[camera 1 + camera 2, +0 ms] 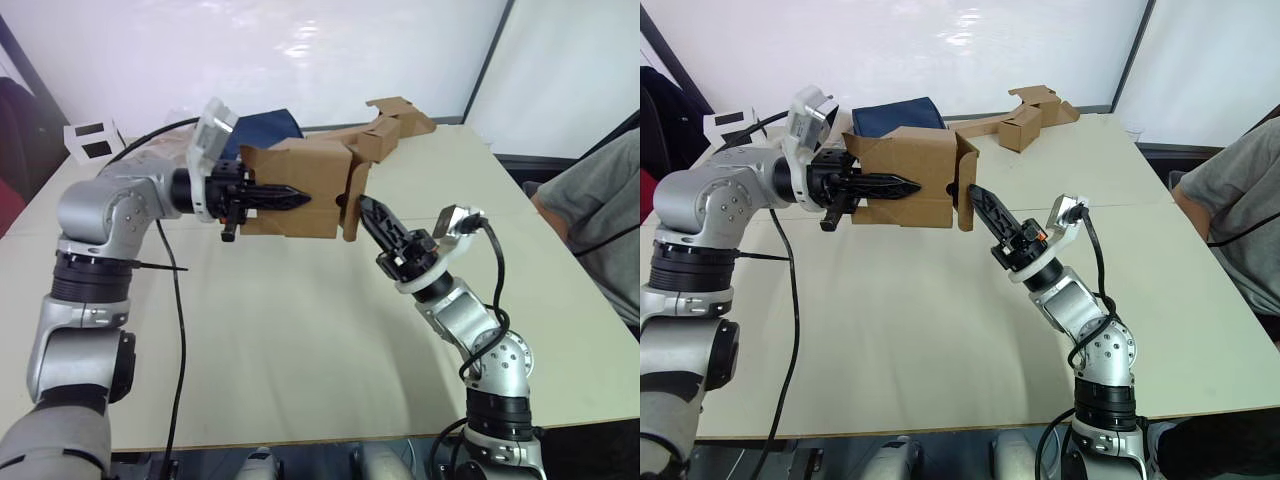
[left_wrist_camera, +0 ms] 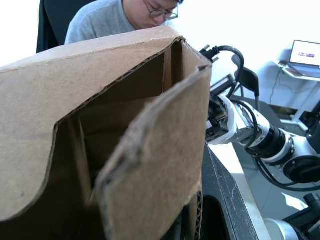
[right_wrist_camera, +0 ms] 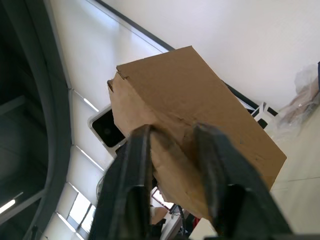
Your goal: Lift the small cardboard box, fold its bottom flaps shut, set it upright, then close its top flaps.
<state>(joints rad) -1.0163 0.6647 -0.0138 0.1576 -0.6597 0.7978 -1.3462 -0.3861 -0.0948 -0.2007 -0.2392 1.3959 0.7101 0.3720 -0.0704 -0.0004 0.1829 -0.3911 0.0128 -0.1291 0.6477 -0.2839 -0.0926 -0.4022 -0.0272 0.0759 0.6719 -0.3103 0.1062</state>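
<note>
Table (image 1: 300, 340): pale top. Small cardboard box (image 1: 905, 175) held in the air above the table's far half, on its side. Left gripper (image 1: 902, 186) clamped on the box's near wall from the left. Right gripper (image 1: 975, 197) at the box's right end, fingers slightly apart, tips against a bottom flap (image 1: 965, 190). Cardboard pieces (image 1: 1025, 118) lie far right. Person (image 1: 1230, 210) sits at right.

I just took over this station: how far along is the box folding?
Done: the small cardboard box is lifted off the table, gripped by the left gripper. In hand: the right gripper pushes on the bottom flaps. Left: finishing that fold, standing it upright, closing the top flaps.
</note>
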